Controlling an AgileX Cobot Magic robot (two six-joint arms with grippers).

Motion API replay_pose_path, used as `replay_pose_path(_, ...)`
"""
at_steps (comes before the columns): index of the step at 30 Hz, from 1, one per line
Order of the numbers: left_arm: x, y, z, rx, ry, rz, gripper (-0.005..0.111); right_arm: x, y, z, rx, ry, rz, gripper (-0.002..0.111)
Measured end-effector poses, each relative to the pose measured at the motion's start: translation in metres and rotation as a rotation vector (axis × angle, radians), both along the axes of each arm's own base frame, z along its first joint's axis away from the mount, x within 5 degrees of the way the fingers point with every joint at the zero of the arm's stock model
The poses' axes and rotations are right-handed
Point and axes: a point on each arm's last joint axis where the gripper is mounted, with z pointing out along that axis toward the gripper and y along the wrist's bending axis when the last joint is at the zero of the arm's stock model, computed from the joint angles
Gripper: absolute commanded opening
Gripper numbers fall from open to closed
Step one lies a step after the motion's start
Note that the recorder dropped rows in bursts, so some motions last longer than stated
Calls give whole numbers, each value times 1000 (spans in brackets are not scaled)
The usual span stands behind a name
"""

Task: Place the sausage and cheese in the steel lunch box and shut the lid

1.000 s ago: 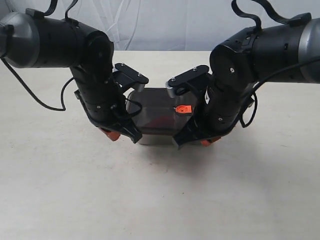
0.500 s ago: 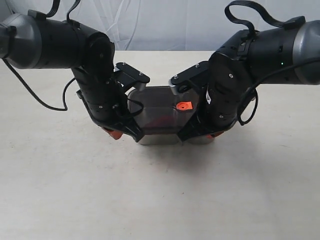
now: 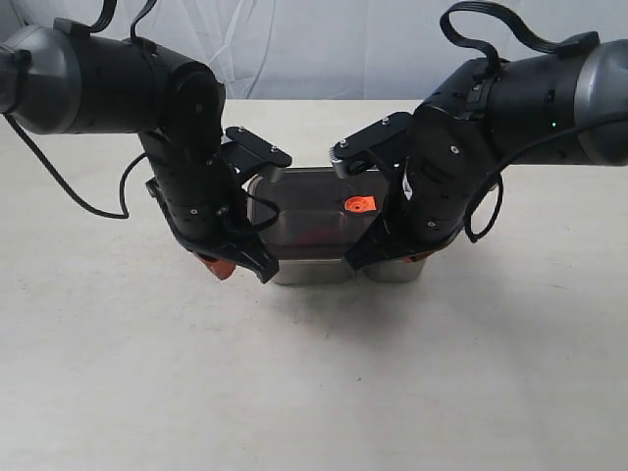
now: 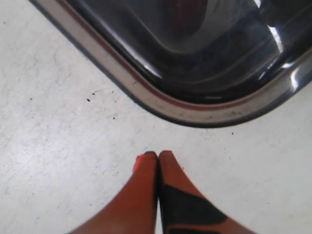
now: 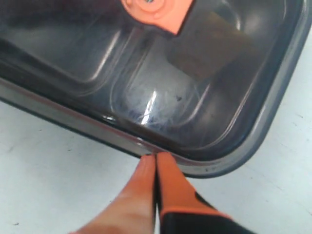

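Note:
The steel lunch box (image 3: 306,273) sits mid-table with the dark translucent lid (image 3: 304,208) on top, its orange valve tab (image 3: 358,205) towards the right. A red smear, the sausage (image 3: 319,236), shows through the lid. In the right wrist view a dim brownish block (image 5: 209,46), perhaps the cheese, lies under the lid (image 5: 161,97) near the tab (image 5: 156,12). My left gripper (image 4: 157,155) is shut and empty over the table, a short way off the lid's rim (image 4: 185,109). My right gripper (image 5: 156,156) is shut, its tips touching the lid's rim (image 5: 214,163).
Both black arms lean in over the box from either side; the left one's orange fingers (image 3: 218,265) sit by the box's front left corner. A black cable (image 3: 69,191) trails on the pale table (image 3: 314,392) at the left. A white backdrop stands behind.
My right gripper has shifted in against the box's front right rim, hiding most of its orange fingers. The left arm has hardly moved.

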Motion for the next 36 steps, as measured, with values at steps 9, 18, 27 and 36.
replay_pose_path(9, -4, 3, 13, -3, -3, 6, 0, 0, -8, -1, -69, 25, -9, -1)
replay_pose_path(18, -8, 8, 36, -17, -57, -2, 0, -1, -27, 39, -114, -126, -71, -1)
replay_pose_path(27, -5, 2, 38, -92, -93, 18, 0, 6, -28, 36, -129, -189, -106, -1)
replay_pose_path(36, 9, -11, 45, -241, -253, 38, 0, 23, -18, 41, 120, -270, -118, -1)
